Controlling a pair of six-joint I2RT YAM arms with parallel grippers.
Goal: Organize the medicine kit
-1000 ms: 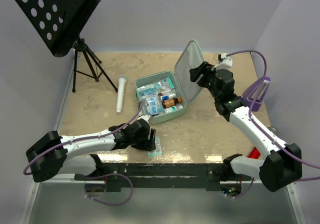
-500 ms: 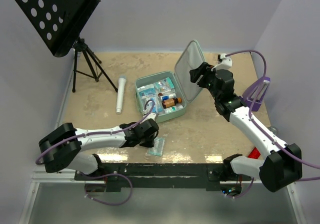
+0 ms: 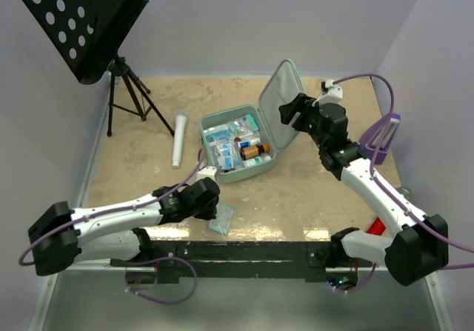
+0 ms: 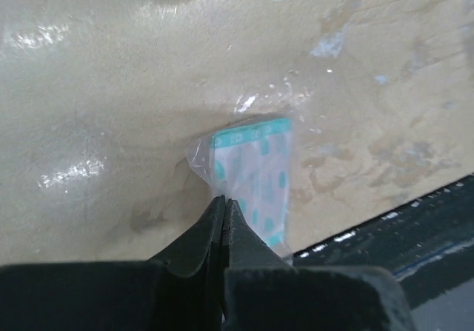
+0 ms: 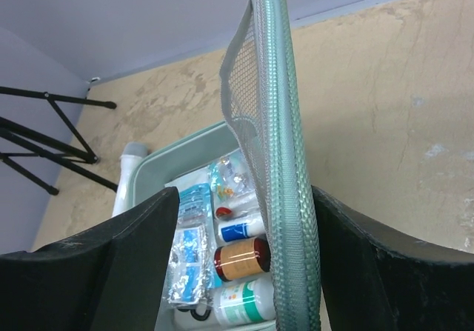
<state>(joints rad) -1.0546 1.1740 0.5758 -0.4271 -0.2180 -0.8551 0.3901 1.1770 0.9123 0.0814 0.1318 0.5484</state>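
Step in hand: picking up the loose packet [image 4: 259, 175] at the tabletop's [image 3: 311, 190] near edge. Left gripper [image 4: 224, 200] pinches its clear wrapper edge. Right gripper [image 5: 244, 198] is spread, straddling the upright lid [image 5: 278, 161] of the medicine kit [image 3: 252, 172], open mid-tabletop. Next, probably: lift without the film slipping, then carry it into the kit.

Two white arms [image 3: 118, 215] with chunky black joints, black left gripper [image 4: 224, 200] and right gripper [image 5: 244, 190], loopy purple cables [image 3: 370, 76] lol
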